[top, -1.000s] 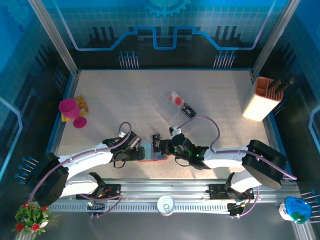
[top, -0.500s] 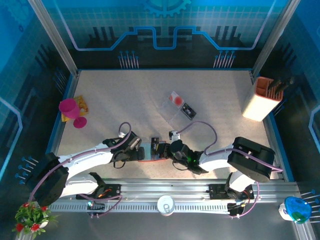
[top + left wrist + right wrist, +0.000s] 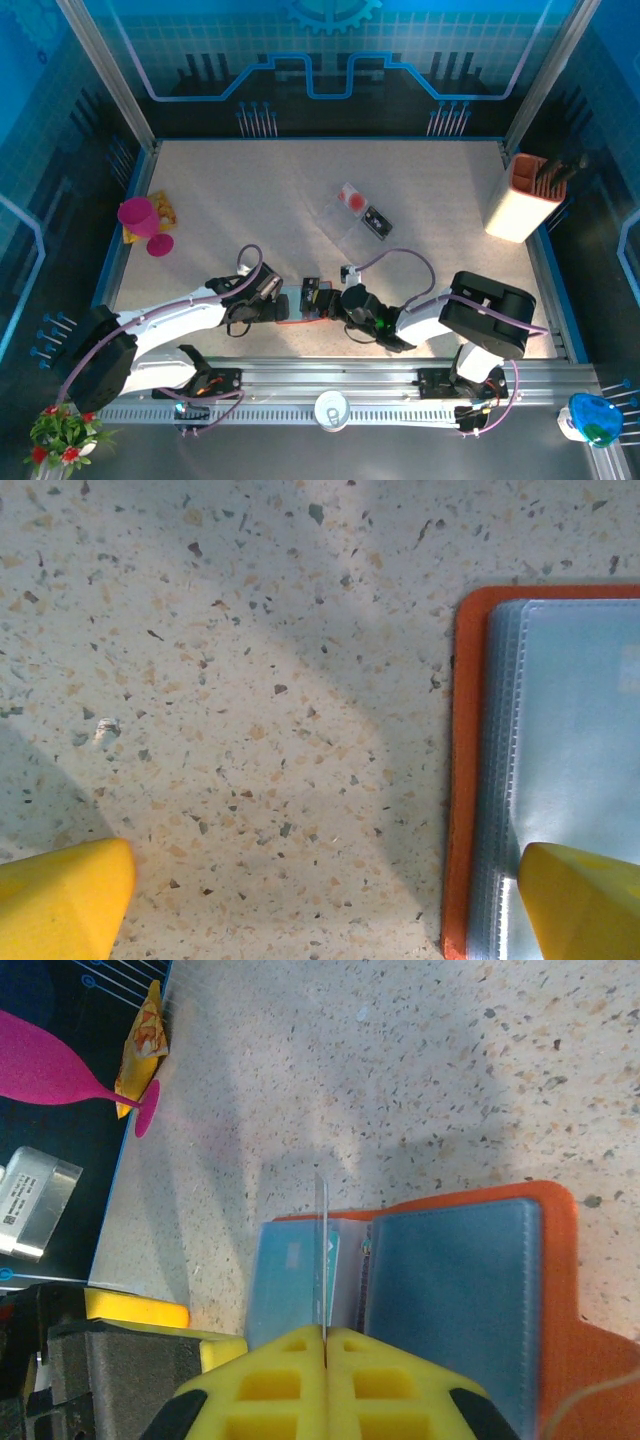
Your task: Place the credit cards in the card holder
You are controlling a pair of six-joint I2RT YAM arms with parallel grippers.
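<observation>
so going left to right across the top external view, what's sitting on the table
pink goblet -> orange card holder -> clear tray -> white-and-orange utensil holder

No text legible — no brands, no numbers.

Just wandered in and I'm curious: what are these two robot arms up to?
The right hand pinches a thin card on edge over the clear sleeves of the open orange card holder. The left hand is spread open, one finger over the holder's edge. More cards lie farther back on the table.
</observation>
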